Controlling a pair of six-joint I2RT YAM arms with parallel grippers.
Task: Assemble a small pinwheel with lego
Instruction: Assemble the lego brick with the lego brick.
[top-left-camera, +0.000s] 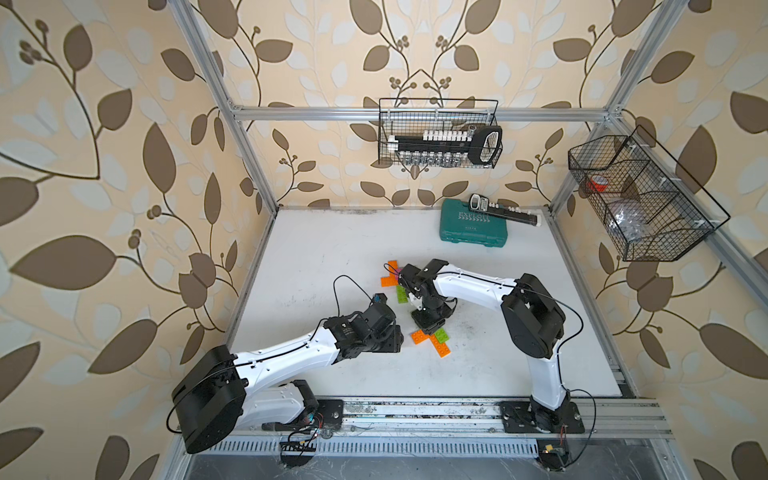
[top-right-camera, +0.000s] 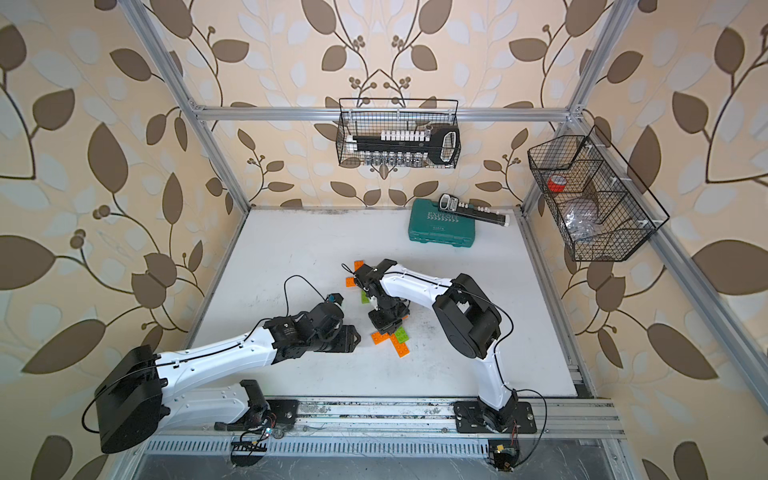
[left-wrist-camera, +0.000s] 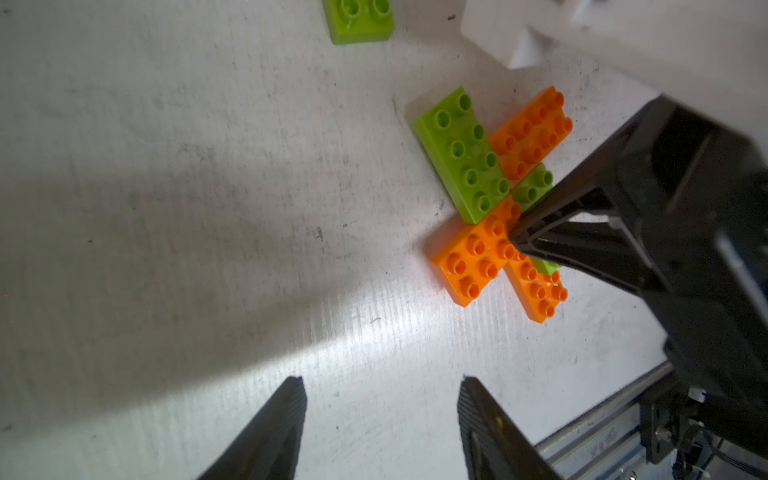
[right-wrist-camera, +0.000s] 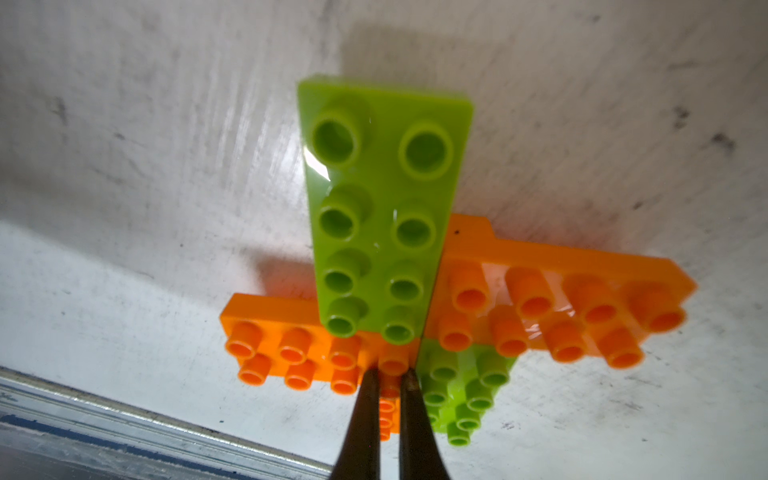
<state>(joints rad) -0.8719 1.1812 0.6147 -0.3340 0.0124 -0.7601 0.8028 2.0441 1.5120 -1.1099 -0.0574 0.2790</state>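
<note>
The lego pinwheel (top-left-camera: 433, 340) (top-right-camera: 394, 338) lies flat on the white table near the front, made of orange and lime-green bricks crossed over each other. My right gripper (right-wrist-camera: 390, 374) is shut, and its tips rest on the orange brick (right-wrist-camera: 291, 345) at the centre, beside a lime brick (right-wrist-camera: 382, 199). From the left wrist its tip (left-wrist-camera: 515, 241) shows on the pinwheel's middle. My left gripper (left-wrist-camera: 382, 380) is open and empty, hovering over bare table to the left of the pinwheel. In both top views more lego (top-left-camera: 392, 274) (top-right-camera: 355, 274) lies behind the right wrist, partly hidden.
A lime brick (left-wrist-camera: 361, 18) (top-left-camera: 401, 295) sticks out from the rear lego group towards the front one. A teal tool case (top-left-camera: 473, 224) with a socket rail (top-left-camera: 505, 212) sits at the back right. Wire baskets (top-left-camera: 440, 133) (top-left-camera: 640, 199) hang on the walls. An aluminium rail (top-left-camera: 415, 415) runs along the front.
</note>
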